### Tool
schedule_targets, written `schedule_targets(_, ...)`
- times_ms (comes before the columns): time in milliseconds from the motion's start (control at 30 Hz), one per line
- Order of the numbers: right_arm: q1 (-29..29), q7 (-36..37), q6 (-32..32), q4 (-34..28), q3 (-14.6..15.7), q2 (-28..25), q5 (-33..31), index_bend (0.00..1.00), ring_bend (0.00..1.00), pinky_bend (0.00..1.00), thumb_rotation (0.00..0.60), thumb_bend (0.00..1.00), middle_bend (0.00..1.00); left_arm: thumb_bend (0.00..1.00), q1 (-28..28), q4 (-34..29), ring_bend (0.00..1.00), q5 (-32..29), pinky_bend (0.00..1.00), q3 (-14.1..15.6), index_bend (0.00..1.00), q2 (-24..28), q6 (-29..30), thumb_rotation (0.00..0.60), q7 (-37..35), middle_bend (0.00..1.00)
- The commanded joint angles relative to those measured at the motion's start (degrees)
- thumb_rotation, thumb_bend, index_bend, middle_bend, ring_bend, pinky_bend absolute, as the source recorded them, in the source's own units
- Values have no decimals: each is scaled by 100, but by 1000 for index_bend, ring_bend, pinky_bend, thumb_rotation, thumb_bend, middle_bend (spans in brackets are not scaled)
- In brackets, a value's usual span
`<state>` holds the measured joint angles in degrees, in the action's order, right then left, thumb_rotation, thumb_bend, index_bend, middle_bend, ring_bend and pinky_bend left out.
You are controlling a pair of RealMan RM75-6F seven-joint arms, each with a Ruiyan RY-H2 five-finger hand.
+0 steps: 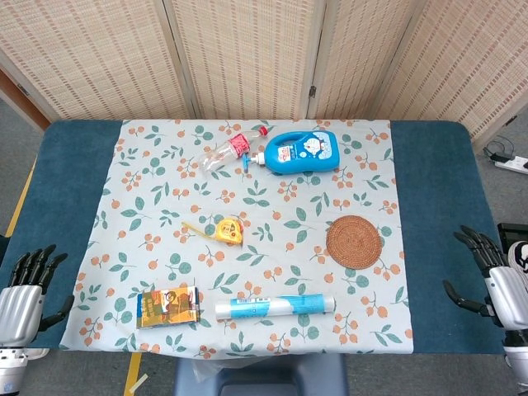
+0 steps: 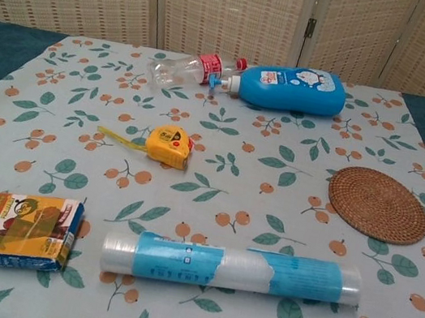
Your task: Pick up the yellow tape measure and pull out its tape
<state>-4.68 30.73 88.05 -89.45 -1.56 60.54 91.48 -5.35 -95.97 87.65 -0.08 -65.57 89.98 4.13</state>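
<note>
yellow tape measure (image 1: 229, 229) is lying on the flowery cloth (image 1: 165, 165), left of the round mat (image 1: 353, 241). left hand (image 1: 23, 297) and right hand (image 1: 495, 276) are spreading fingers, holding nothing.

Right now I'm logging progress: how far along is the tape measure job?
Nothing looks done: the yellow tape measure lies on the floral cloth, only a short yellow strip showing at its left. Nothing is in hand: the left hand and right hand sit open at the table edges. Reaching, picking up and pulling remain.
</note>
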Motion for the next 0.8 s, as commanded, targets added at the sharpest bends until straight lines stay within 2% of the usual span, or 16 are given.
schedule_targets(33, -5, -21, 12, -36, -20, -32, 1, 134, 80, 0, 600, 398, 68, 396, -124, -12, 64, 119, 0, -81, 194, 8, -78, 600, 58, 93)
schedule_targets(233, -15, -78, 79, -110, -83, -72, 12, 134, 78, 0, 600, 398, 67, 396, -639, -48, 64, 340, 0, -317, 201, -58, -563, 600, 10, 94)
schedule_targets(467, -15, -128, 108, -190, -119, -128, 4, 134, 80, 0, 600, 398, 67, 396, -1517, -58, 64, 344, 0, -617, 199, -380, -1604, 600, 42, 94)
schedule_targets(633, -18, -174, 86, -235, -132, -148, -24, 134, 81, 0, 600, 398, 67, 386, -2210, 89, 64, -73, 0, -854, 217, -849, -2572, 600, 284, 94)
schedule_targets(800, -30, -196, 18, -228, -157, -126, -116, 134, 80, 0, 600, 397, 67, 341, -2778, 406, 59, -704, 0, -1059, 178, -1389, -3349, 600, 740, 93)
